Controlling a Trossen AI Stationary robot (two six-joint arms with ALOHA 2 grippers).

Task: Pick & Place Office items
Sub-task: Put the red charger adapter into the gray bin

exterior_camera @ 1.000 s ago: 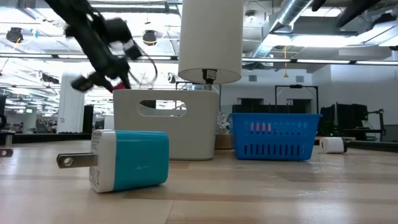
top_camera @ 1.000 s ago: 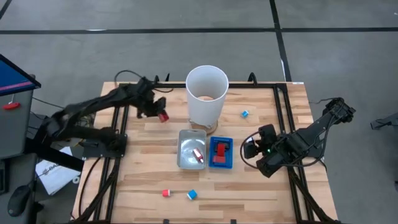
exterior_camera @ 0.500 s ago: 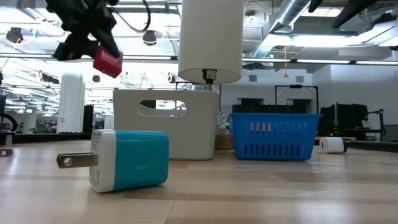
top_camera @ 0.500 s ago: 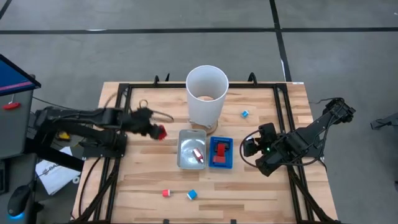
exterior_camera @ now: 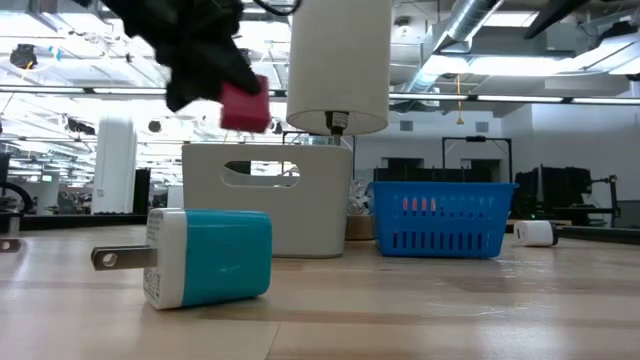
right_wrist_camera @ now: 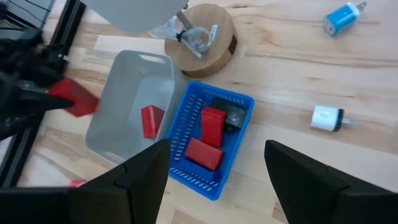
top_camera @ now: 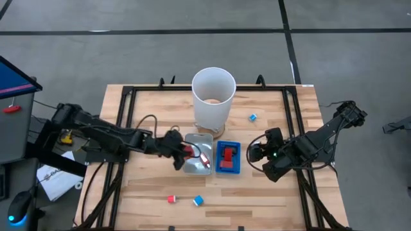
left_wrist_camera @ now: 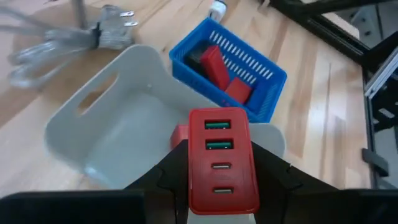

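My left gripper (top_camera: 182, 151) is shut on a red block-shaped charger (left_wrist_camera: 222, 155) with several ports on its face, held over the left rim of the grey tray (top_camera: 194, 144). In the low view the red charger (exterior_camera: 243, 104) hangs high above the table. A red piece (right_wrist_camera: 151, 120) lies in the grey tray. The blue tray (top_camera: 228, 168) beside it holds red pieces (right_wrist_camera: 211, 119) and a black one. My right gripper (top_camera: 257, 153) stands open to the right of the blue tray, above the table, with nothing between its fingers. My left gripper pinches the red charger between its two fingers, one on each long side (left_wrist_camera: 194, 180), at the end nearer the wrist. The fingers (left_wrist_camera: 166, 177) slant downward from the table's left and lie along the block. The charger is lifted clear, its port face turned up.
The tall white lamp (top_camera: 213, 96) stands just behind the trays on a round wooden base (right_wrist_camera: 202, 32). A blue charger (top_camera: 253, 117) lies at the far right, a white one (right_wrist_camera: 326, 118) near the blue tray. A red piece (top_camera: 171, 199) and a blue charger (top_camera: 198, 201) lie near the front edge.
My left gripper has swung from the table's far left, beside the lamp, toward the near edge and the right, ending over the grey tray's left rim. Its wrist has rolled on the way. It has stayed shut on the red charger, which has travelled with it clear of the table.
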